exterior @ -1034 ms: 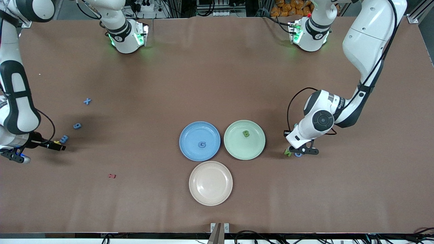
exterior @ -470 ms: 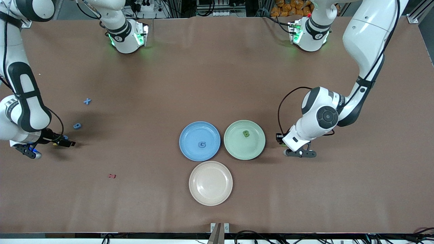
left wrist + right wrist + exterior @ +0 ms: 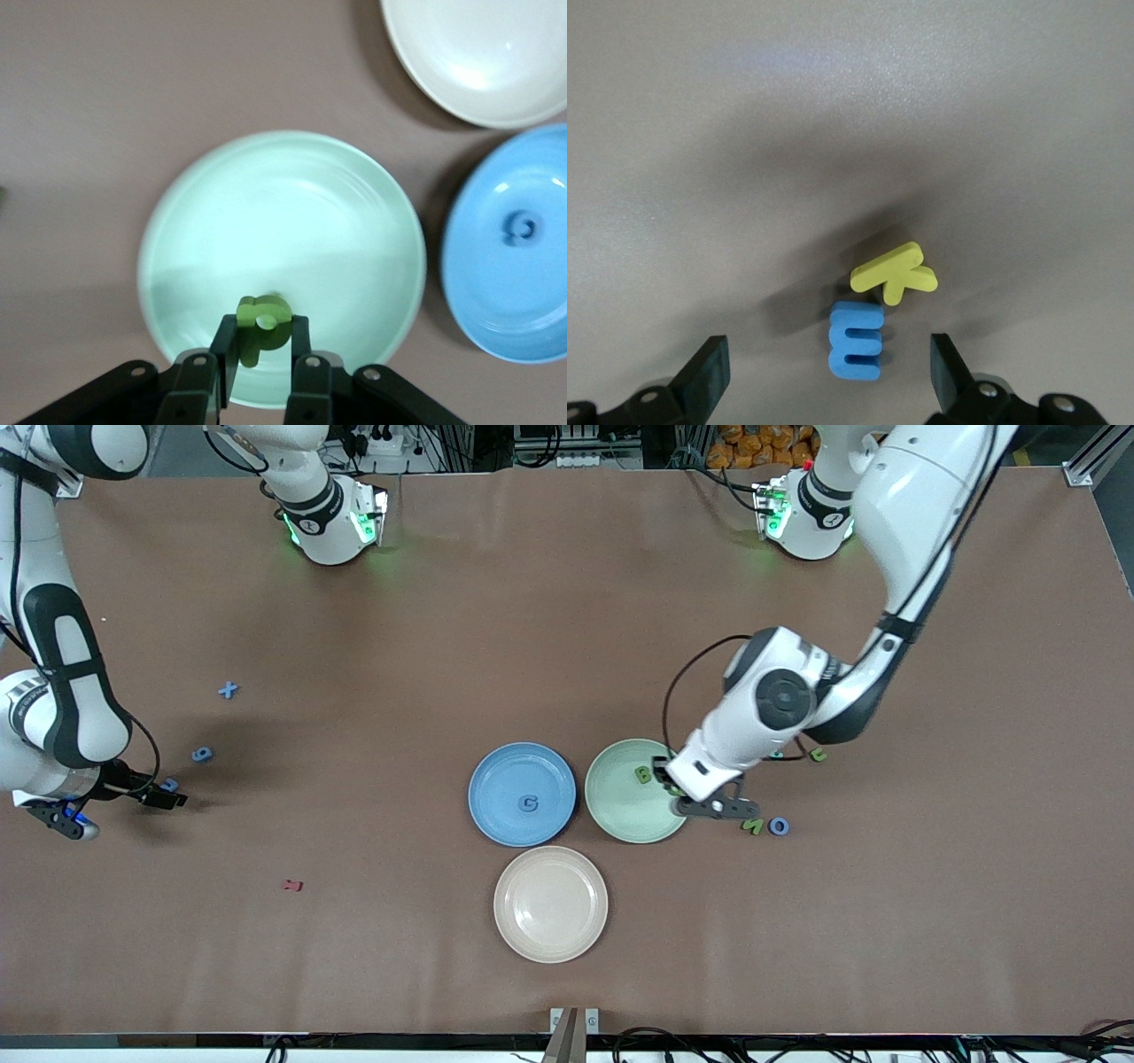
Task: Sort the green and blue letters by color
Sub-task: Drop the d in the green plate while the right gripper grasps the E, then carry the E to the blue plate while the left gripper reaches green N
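Between the pressed jaws of the left gripper [image 3: 260,361] sat an olive green letter [image 3: 262,319], pinched by its flat sides over the rim of the green plate [image 3: 611,815], where a green B [image 3: 643,775] already lay. It looked light, stiff and chunky, best taken across a narrow stroke. Beside the plate, on the bench [image 3: 567,602], a green N [image 3: 752,825] and a blue O [image 3: 779,826] waited; the blue plate [image 3: 496,815] held a blue G [image 3: 528,803]. At the right arm's end, the right gripper [image 3: 828,376] hung with jaws spread over a blue E [image 3: 857,340] touching a yellow K [image 3: 893,272]. Near them lay a blue 9 [image 3: 202,755] and a blue X [image 3: 229,689].
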Motion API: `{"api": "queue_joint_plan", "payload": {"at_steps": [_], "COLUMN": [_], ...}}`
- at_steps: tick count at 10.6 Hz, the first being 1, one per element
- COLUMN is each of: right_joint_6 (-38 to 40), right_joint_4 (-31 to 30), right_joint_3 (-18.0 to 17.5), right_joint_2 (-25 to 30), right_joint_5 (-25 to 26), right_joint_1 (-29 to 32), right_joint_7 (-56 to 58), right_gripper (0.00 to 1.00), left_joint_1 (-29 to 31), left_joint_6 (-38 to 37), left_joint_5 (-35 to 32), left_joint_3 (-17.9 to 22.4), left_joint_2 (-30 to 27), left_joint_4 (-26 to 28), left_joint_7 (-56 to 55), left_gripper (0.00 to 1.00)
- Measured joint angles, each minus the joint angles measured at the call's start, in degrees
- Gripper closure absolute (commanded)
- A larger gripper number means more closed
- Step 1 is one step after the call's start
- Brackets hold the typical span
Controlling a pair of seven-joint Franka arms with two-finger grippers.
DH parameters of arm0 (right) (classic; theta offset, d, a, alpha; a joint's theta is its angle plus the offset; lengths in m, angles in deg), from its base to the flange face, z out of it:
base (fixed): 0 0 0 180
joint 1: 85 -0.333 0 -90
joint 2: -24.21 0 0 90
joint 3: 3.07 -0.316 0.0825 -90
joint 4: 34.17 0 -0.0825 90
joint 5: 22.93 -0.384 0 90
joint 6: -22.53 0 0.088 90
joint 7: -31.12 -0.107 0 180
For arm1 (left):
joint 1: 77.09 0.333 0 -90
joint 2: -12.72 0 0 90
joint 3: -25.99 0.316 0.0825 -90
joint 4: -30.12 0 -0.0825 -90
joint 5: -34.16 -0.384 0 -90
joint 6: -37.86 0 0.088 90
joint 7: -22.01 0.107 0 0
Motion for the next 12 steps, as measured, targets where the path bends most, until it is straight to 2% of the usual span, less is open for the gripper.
{"api": "queue_joint_plan", "payload": {"at_steps": [1, 3, 7, 8, 9, 10, 11, 12], "right_joint_6": [0.0, -0.6, -5.6, -5.7, -5.8, -5.8, -5.8, -5.8], "right_joint_4": [-0.2, -0.8, -3.0, -3.1, -3.1, -3.1, -3.1, -3.1], "right_joint_3": [1.2, 2.3, 3.0, 3.0, 3.1, 3.1, 3.1, 3.1], "right_joint_2": [0.1, 0.1, 0.1, 0.1, 0.1, 0.1, 0.1, 0.1], "right_joint_5": [0.1, 0.1, 0.3, 0.5, 0.6, 0.6, 0.8, 0.9], "right_joint_1": [-1.6, -3.2, -2.9, -2.8, -2.7, -2.7, -2.7, -2.7], "right_joint_7": [-1.0, -2.0, -2.0, -2.0, -2.0, -2.0, -1.7, -0.3], "right_gripper": [0.0, 0.0, 0.0, 0.06, 0.49, 0.99, 1.0, 1.0], "left_joint_1": [-2.5, -4.0, 0.0, 2.8, 6.1, 8.8, 10.3, 10.5], "left_joint_6": [0.0, 0.1, 0.0, 0.0, -0.2, -0.3, -0.3, -0.3], "left_joint_5": [0.0, 0.0, -4.6, -4.7, -4.7, -4.7, -4.7, -4.7], "left_joint_3": [0.1, 0.3, 1.1, 1.4, 1.5, 1.5, 1.6, 1.5], "left_joint_2": [1.1, 2.8, 2.9, 2.9, 3.0, 3.3, 3.6, 4.0], "left_joint_4": [-0.4, -1.6, -4.7, -4.9, -4.9, -4.8, -4.7, -4.6], "left_joint_7": [-3.1, -4.8, -1.4, 3.9, 9.7, 13.6, 15.5, 16.7], "left_gripper": [0.0, 0.0, 0.0, 0.03, 0.09, 0.27, 0.33, 0.32]}}
